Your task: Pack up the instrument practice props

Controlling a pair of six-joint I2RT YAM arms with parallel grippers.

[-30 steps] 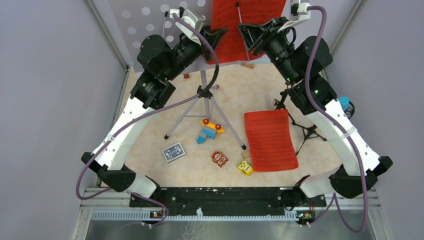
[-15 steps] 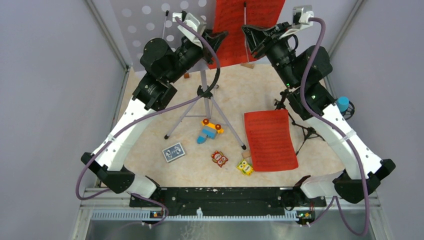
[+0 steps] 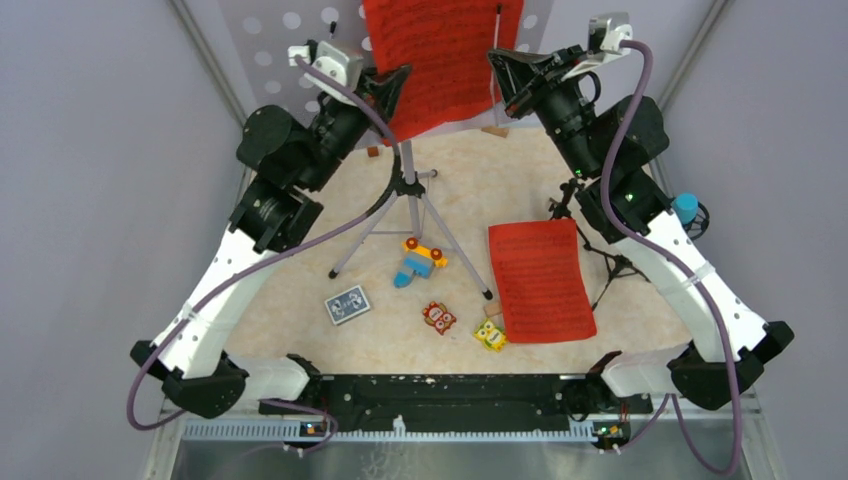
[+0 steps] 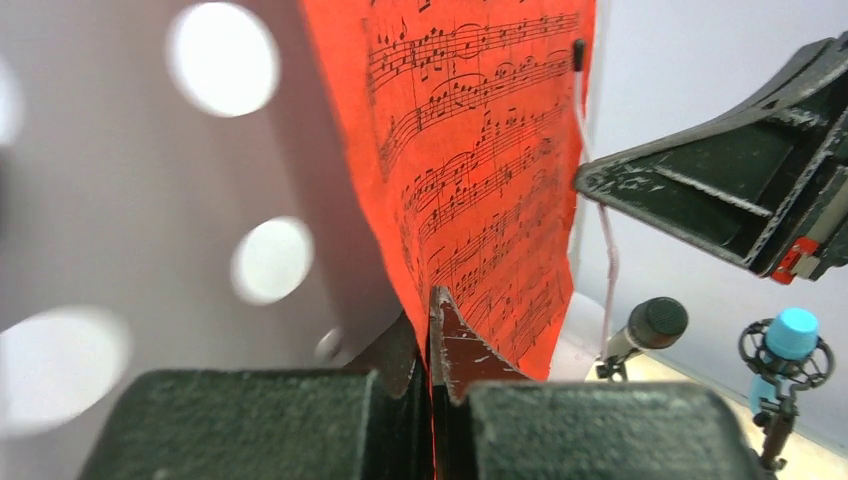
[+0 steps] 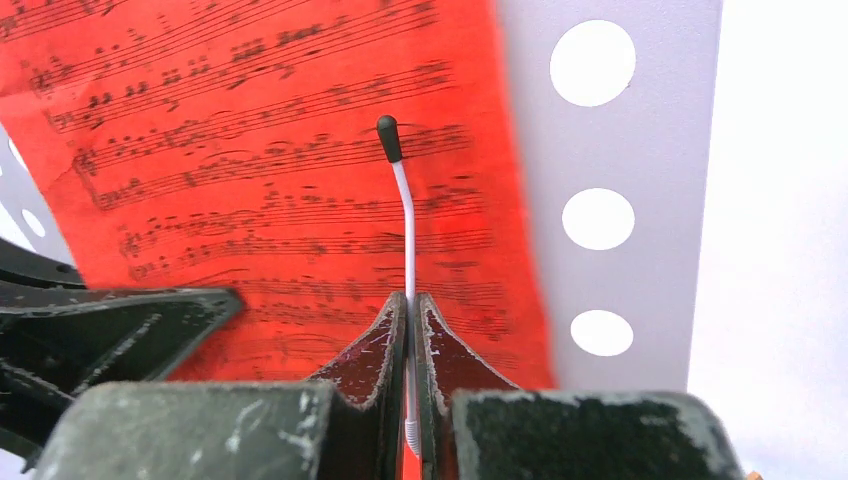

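While against the grey stand (image 5: 650, 140), red music sheet (image 5: 250, 150) (black notation)

Probably a robotics lab test cell: plain grey walls (image 3: 90, 150) box in a table (image 3: 480, 190), with a metal mounting rail (image 3: 430, 430) at six o'clock.

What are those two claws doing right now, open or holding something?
Left gripper: shut on the red paper music sheet.
Right gripper: shut on the thin white black-tipped wire page holder.
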